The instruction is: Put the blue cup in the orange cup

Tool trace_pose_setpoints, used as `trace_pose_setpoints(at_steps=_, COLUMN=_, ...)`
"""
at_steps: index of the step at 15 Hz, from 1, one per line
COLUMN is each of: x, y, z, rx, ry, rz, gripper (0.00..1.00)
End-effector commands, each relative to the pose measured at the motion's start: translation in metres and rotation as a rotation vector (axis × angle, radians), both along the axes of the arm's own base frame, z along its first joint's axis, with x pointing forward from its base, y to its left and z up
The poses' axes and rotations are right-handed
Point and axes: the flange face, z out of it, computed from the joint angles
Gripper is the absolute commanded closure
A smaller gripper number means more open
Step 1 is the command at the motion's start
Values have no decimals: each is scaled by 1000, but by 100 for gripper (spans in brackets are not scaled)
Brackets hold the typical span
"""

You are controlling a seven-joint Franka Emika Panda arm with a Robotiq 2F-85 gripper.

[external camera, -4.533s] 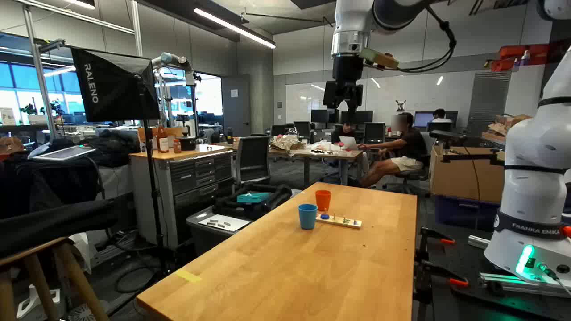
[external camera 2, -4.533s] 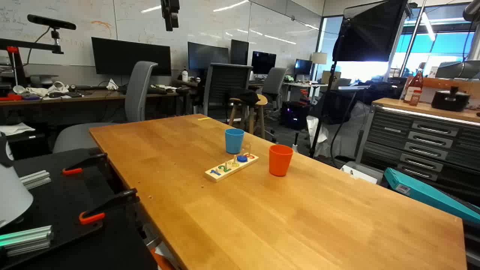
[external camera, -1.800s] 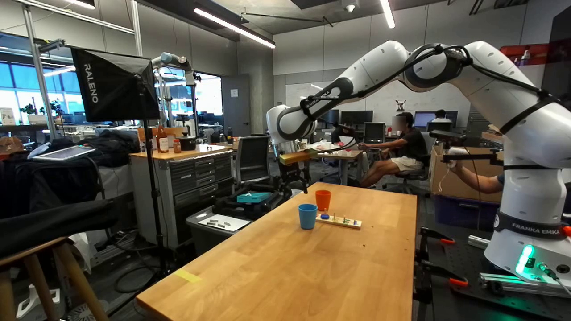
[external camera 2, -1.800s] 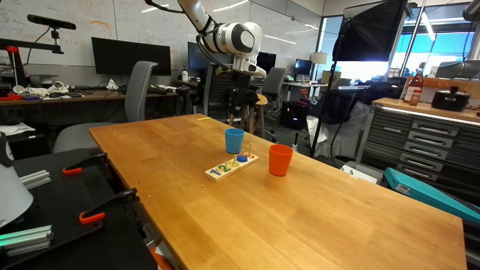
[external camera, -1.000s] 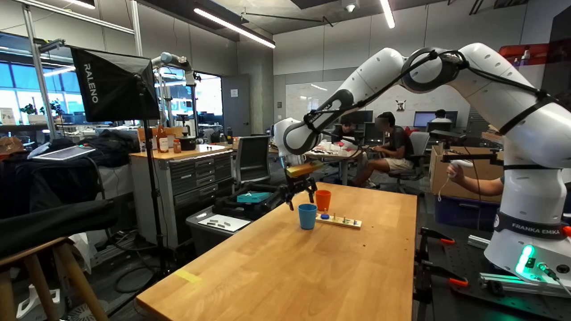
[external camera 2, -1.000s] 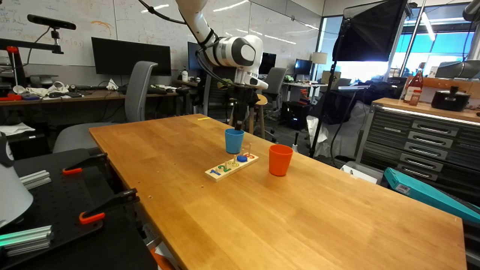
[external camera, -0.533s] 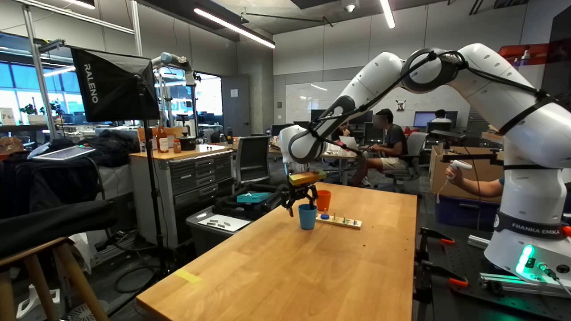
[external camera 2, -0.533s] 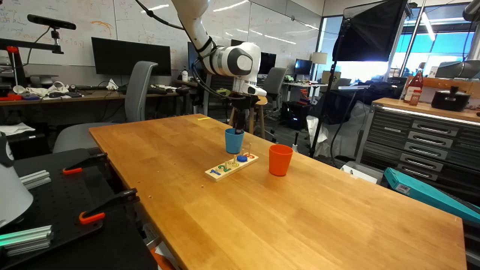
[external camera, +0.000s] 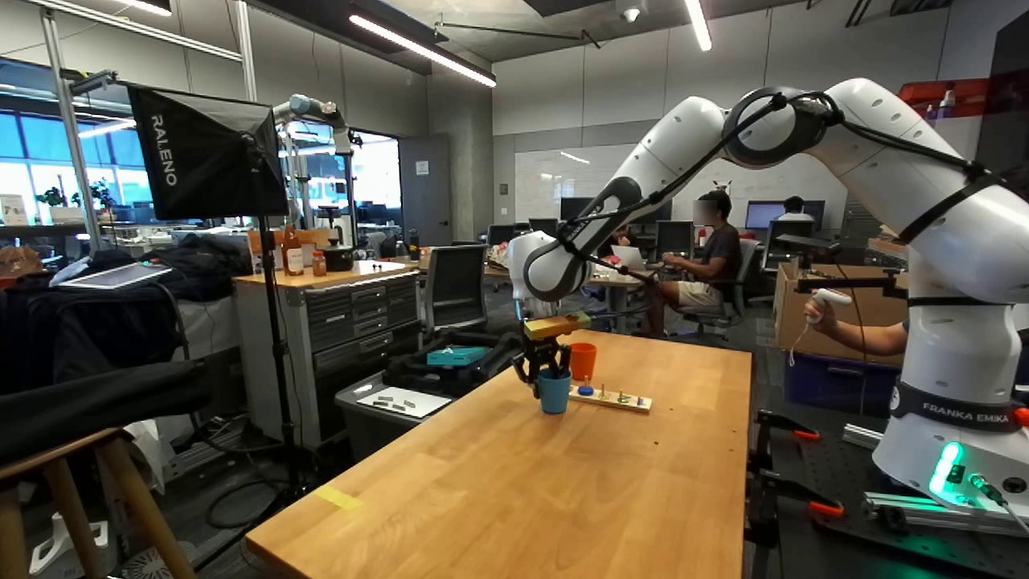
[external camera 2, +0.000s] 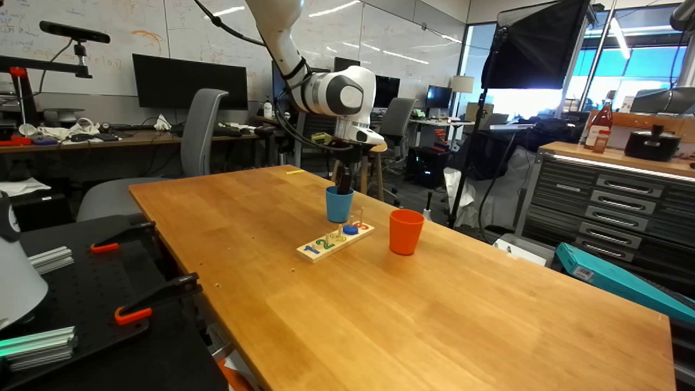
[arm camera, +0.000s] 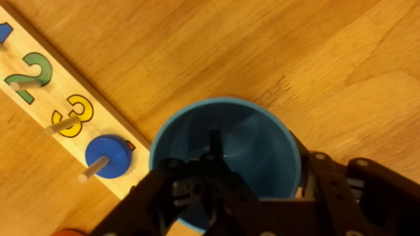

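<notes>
A robotics lab, half office — a white arm (external camera: 768, 133) beside a wooden table (external camera: 563, 482), a softbox (external camera: 211, 153) on a stand (external camera: 278, 350), a drawer chest (external camera 2: 602, 198) — with desks (external camera 2: 138, 139), monitors (external camera 2: 190, 81), a scribbled whiteboard (external camera 2: 190, 41), chairs (external camera 2: 200, 133) and people (external camera: 718, 249) seated among them.

Around me, grey walls (external camera: 547, 96) under strip lights (external camera: 422, 50).
In an exterior view I see a drawer cabinet (external camera 2: 621, 198), bright windows (external camera 2: 649, 68) behind a black softbox (external camera 2: 529, 51), a scribbled whiteboard (external camera 2: 184, 30) behind dark monitors (external camera 2: 187, 82), and a grey chair (external camera 2: 203, 133) near my wooden tabletop (external camera 2: 461, 315).
</notes>
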Motion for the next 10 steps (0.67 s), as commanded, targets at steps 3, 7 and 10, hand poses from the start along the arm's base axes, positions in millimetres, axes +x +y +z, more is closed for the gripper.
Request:
trace_pose_setpoints(at_steps=3, x=3, y=-5, z=3, rx=7, ry=-24, rz=-3, gripper=95)
trace_pose_setpoints(at_steps=7, x=13, y=1, z=18, rx=-2, ry=-40, rz=0, gripper=97)
trace_pose_setpoints(at_steps=10, x=33, y=1, z=46, rx=3, ry=-87, rz=-11, gripper=96)
